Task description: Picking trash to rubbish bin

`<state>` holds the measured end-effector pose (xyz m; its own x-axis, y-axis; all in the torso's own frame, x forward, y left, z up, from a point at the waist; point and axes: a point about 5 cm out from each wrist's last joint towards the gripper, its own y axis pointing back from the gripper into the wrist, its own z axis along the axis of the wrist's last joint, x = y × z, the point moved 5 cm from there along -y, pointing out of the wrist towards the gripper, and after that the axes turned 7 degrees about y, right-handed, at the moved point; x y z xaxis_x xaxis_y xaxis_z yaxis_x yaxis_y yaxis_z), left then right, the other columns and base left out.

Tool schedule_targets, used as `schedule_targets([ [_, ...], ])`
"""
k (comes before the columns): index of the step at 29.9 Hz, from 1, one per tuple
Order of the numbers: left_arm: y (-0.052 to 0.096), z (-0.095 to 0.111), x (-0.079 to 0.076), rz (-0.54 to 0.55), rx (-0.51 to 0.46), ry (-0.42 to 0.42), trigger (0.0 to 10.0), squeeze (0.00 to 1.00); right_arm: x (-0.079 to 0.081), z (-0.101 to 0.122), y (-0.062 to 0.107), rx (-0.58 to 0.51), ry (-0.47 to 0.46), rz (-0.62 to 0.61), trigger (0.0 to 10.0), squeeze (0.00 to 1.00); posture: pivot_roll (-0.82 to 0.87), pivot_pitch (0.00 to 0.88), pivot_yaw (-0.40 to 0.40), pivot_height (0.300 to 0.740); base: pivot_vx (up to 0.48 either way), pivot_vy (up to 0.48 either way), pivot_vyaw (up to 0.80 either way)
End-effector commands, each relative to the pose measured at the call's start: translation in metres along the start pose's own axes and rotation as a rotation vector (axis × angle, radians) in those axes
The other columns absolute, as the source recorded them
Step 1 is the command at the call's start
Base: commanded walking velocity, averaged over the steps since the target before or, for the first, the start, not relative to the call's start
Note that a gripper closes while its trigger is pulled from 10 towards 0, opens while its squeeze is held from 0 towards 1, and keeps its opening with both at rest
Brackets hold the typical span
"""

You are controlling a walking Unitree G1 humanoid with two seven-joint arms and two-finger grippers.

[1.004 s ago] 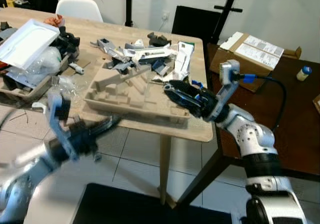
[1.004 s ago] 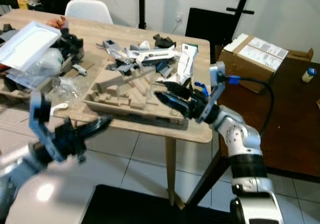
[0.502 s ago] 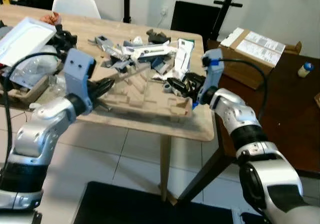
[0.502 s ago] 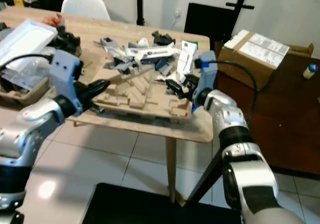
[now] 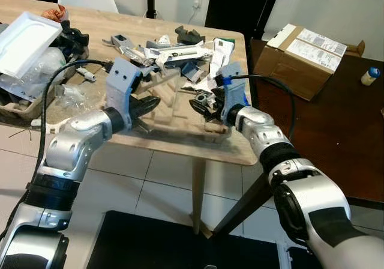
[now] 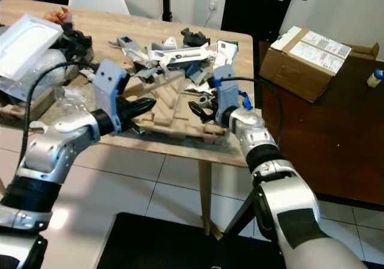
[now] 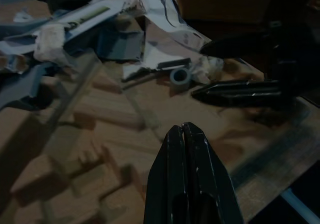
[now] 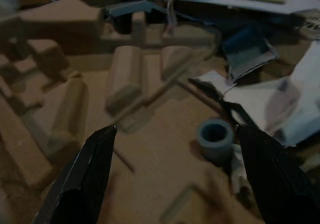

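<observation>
Cardboard tray (image 5: 174,110) between end effectors: left end effector (image 7: 187,149) closed, empty; right end effector (image 8: 175,179) wide open, empty. Risk: colliding, dragging tray off desk (image 5: 240,155).

Matt moulded-pulp tray (image 5: 174,110) on a pale wooden table (image 5: 234,155).

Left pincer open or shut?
Shut: the left pincer shows its two black fingers pressed together over the brown moulded cardboard tray.
</observation>
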<state>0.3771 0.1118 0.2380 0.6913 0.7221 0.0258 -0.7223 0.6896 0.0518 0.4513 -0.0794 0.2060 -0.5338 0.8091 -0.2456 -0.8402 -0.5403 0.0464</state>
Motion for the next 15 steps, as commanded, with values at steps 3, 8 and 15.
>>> schedule_targets([
  [3, -0.003, -0.001, -0.004, -0.032, 0.014, 0.011, 10.0, 0.0, 0.0, -0.005, -0.002, 0.021, 0.033, -0.036, 10.0, 0.0, 0.07, 0.199, -0.078, 0.74, 0.0, 0.0, 0.0],
  [8, -0.002, -0.002, -0.007, -0.051, 0.017, 0.018, 10.0, 0.0, 0.002, -0.002, -0.005, 0.019, 0.049, -0.056, 10.0, 0.0, 0.08, 0.209, -0.081, 0.74, 0.0, 0.0, 0.0],
  [15, 0.001, -0.001, -0.013, -0.083, 0.028, 0.015, 10.0, 0.0, 0.003, 0.009, -0.011, -0.002, 0.058, -0.105, 10.0, 0.0, 0.11, 0.226, -0.085, 0.74, 0.0, 0.0, 0.0],
])
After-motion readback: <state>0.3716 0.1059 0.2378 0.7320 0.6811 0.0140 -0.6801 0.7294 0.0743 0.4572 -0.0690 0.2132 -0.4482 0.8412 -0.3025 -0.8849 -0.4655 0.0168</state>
